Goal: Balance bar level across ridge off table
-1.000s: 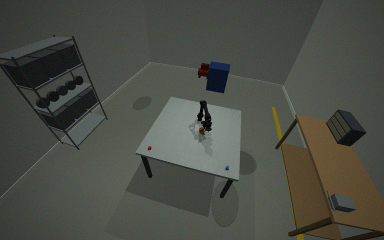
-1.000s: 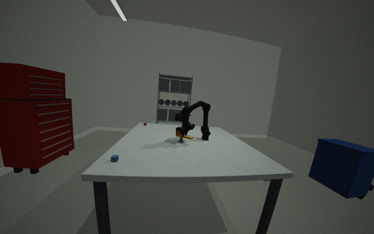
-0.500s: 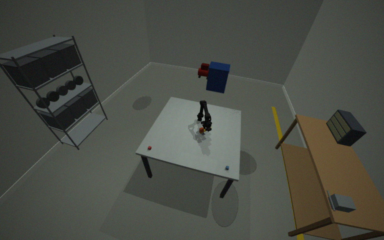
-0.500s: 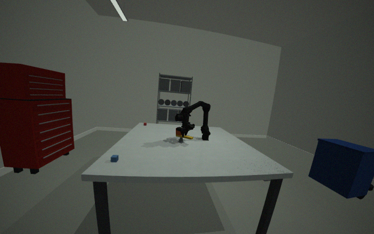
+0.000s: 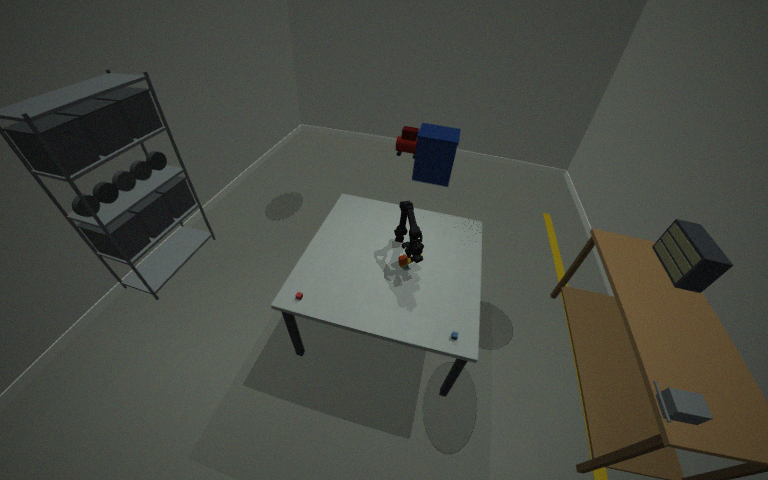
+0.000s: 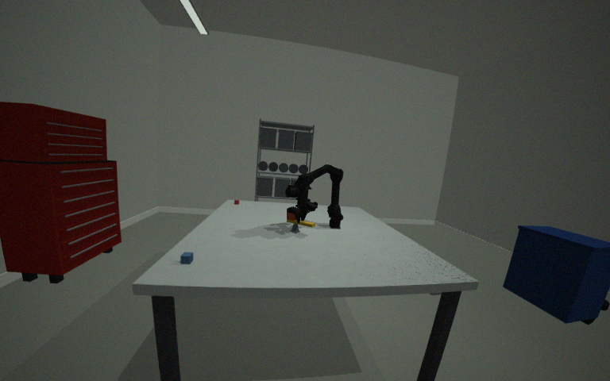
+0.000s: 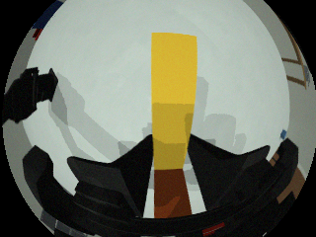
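The yellow bar (image 6: pixel 307 223) (image 7: pixel 174 69) carries an orange block (image 5: pixel 403 260) (image 6: pixel 290 215) (image 7: pixel 172 195) at one end. My gripper (image 6: pixel 298 220) (image 7: pixel 170 138) is shut on the bar, with a black finger on each side of it near the orange end. The bar looks close to level and its yellow end is clear of the table in the exterior view. The small grey ridge (image 6: pixel 295 228) stands on the table (image 5: pixel 334 271) (image 6: pixel 314 264) right below the fingers. Whether the bar touches the ridge is hidden by the fingers. The ridge does not show in the wrist view.
A red cube (image 5: pixel 299 295) (image 6: pixel 236 202) and a blue cube (image 5: pixel 454 335) (image 6: pixel 187 257) (image 7: pixel 283 133) lie near two corners of the table, away from the arm. The arm's base (image 6: pixel 334 221) stands off to the side of the bar. Shelves, cabinets and a wooden bench stand away from the table.
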`<state>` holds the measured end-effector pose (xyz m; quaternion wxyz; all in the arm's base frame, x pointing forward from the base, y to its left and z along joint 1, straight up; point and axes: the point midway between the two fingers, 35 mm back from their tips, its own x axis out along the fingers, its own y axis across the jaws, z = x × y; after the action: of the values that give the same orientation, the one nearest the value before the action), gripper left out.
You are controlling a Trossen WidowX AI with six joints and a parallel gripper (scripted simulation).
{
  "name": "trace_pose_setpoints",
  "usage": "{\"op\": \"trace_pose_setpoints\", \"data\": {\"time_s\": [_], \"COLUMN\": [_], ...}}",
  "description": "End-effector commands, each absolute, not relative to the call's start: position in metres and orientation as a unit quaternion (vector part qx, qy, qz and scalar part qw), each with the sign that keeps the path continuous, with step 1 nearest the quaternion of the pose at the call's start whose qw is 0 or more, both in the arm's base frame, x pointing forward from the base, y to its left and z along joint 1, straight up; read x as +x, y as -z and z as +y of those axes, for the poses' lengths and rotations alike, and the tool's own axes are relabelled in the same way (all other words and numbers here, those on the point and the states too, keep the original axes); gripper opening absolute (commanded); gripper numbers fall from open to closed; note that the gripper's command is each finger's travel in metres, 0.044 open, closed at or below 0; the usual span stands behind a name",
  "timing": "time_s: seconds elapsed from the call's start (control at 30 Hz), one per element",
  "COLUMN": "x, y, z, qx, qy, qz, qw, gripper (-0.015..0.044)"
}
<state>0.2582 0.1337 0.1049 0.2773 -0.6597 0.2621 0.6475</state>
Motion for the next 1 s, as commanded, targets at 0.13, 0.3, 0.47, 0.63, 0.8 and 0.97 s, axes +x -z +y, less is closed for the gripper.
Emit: {"op": "trace_pose_setpoints", "data": {"time_s": [0.13,0.3,0.47,0.63,0.8,0.97], "x": [0.2585,0.2584,0.2583,0.2582,0.2581,0.258], "y": [-0.1038,-0.1034,-0.1029,-0.1026,-0.1021,-0.1017], "z": [0.1337,0.1337,0.1337,0.1338,0.1338,0.1338], "qx": [-0.66,-0.66,-0.66,-0.66,-0.66,-0.66], "qy": [-0.647,-0.647,-0.647,-0.647,-0.647,-0.647], "qz": [0.262,0.262,0.262,0.262,0.262,0.262], "qw": [0.278,0.278,0.278,0.278,0.278,0.278], "gripper": [0.0,0.0,0.0,0.0,0.0,0.0]}}
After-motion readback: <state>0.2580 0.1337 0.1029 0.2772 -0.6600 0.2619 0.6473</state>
